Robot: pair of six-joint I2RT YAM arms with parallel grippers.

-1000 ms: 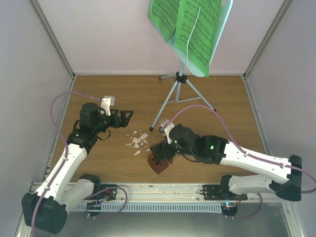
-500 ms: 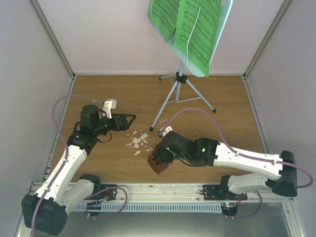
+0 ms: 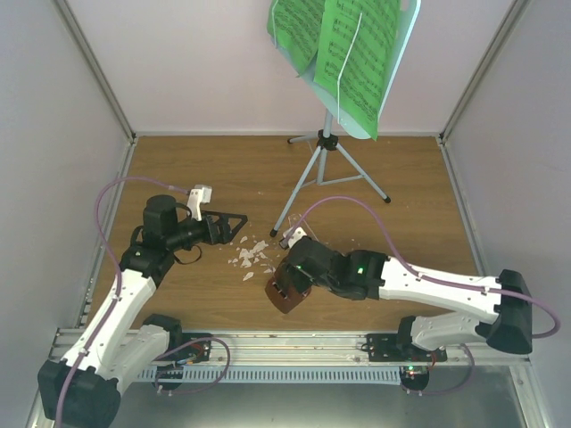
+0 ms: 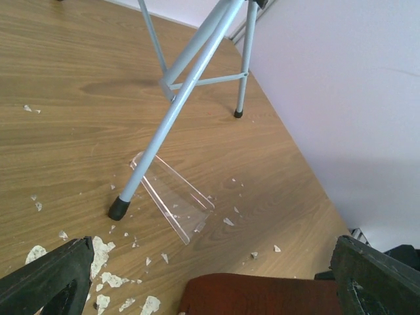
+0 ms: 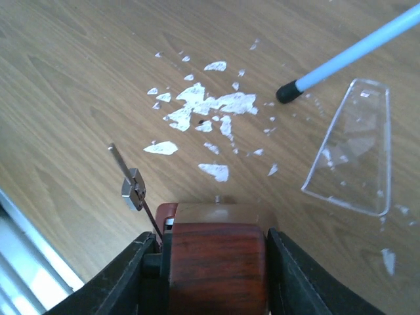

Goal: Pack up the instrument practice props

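Two arms, one nearer: from above, the metronome sits on the bench at my right jaws; my left jaws stand off. Left wrist: those gape wide, metronome ahead. Right wrist: its brown body sits between my jaws; pinched or not, I cannot tell.

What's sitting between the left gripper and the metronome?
Only scattered white crumbs lie between the left gripper and the metronome. The top view shows it most clearly.

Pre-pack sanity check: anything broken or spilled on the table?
White flakes lie scattered by the pale blue stand leg's black foot; a clear plastic tapered cover lies flat there, apart from the reddish-brown wooden metronome body.
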